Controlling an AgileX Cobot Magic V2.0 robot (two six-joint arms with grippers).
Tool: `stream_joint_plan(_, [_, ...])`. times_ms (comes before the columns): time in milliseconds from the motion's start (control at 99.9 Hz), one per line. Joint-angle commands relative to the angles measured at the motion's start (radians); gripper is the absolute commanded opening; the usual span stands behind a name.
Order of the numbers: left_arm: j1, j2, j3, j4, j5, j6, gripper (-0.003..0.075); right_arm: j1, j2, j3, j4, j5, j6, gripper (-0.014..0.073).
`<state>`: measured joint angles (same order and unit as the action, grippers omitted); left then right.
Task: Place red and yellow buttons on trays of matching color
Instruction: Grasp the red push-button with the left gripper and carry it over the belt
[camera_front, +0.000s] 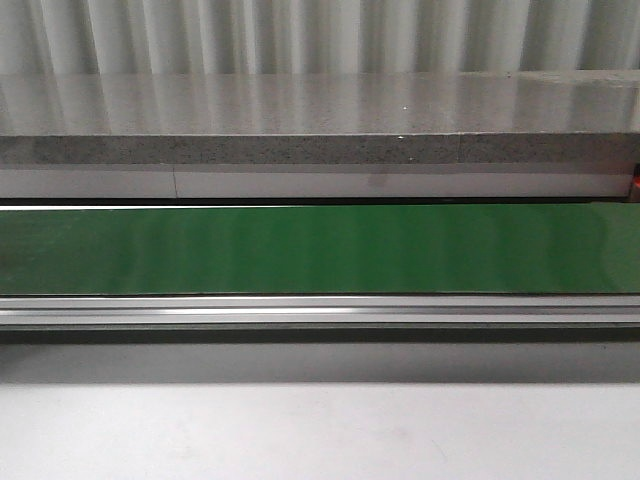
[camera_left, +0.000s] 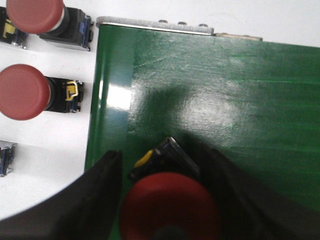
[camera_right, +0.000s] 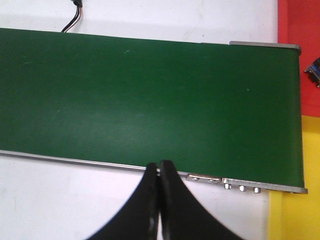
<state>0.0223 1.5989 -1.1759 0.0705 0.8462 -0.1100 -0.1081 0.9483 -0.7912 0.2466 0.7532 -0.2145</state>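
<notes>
In the left wrist view a red button (camera_left: 169, 207) with a black and yellow base sits between the fingers of my left gripper (camera_left: 164, 156), which is shut on it just above the green belt (camera_left: 210, 90). Two more red buttons (camera_left: 22, 92) (camera_left: 36, 14) lie on the white table beside the belt's end. My right gripper (camera_right: 159, 166) is shut with nothing in it, over the white table at the belt's (camera_right: 150, 95) metal edge. A red tray (camera_right: 300, 20) and a yellow tray (camera_right: 296, 215) lie past that end of the belt. No yellow button shows.
The front view holds only the bare green belt (camera_front: 320, 250), its aluminium rail (camera_front: 320, 312) and a grey ledge behind. A dark button base (camera_right: 313, 73) lies on the red tray's edge. Another part (camera_left: 6, 158) lies near the left buttons. A cable (camera_right: 74, 15) runs behind the belt.
</notes>
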Motion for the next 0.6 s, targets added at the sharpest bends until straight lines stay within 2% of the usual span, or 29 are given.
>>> stream_joint_plan(0, [-0.006,-0.033,-0.03,-0.011,-0.01,0.001,0.0582,0.001,-0.014,-0.026,0.011,-0.043,-0.009,-0.0067])
stream_joint_plan(60, [-0.006,-0.033,-0.035,-0.013,0.009,0.001,0.0668,0.001,-0.014,-0.026,0.011,-0.043,-0.009,-0.0067])
stream_joint_plan(110, [-0.006,-0.033,-0.051,-0.018,0.033,0.001,0.0688,0.001,-0.014,-0.026,0.011,-0.043,-0.009,-0.0067])
stream_joint_plan(430, [-0.034,-0.089,-0.2,-0.012,0.103,0.014,0.0652,0.001,-0.014,-0.026,0.011,-0.043,-0.009,-0.0067])
stream_joint_plan(520, [-0.022,-0.101,-0.201,0.041,0.111,0.001,0.0652,0.001,-0.014,-0.026,0.011,-0.043,-0.009,-0.0067])
stream_joint_plan(590, [0.002,-0.101,-0.199,0.097,0.118,-0.059,0.0652,0.001,-0.014,-0.026,0.011,-0.043,-0.009,-0.0067])
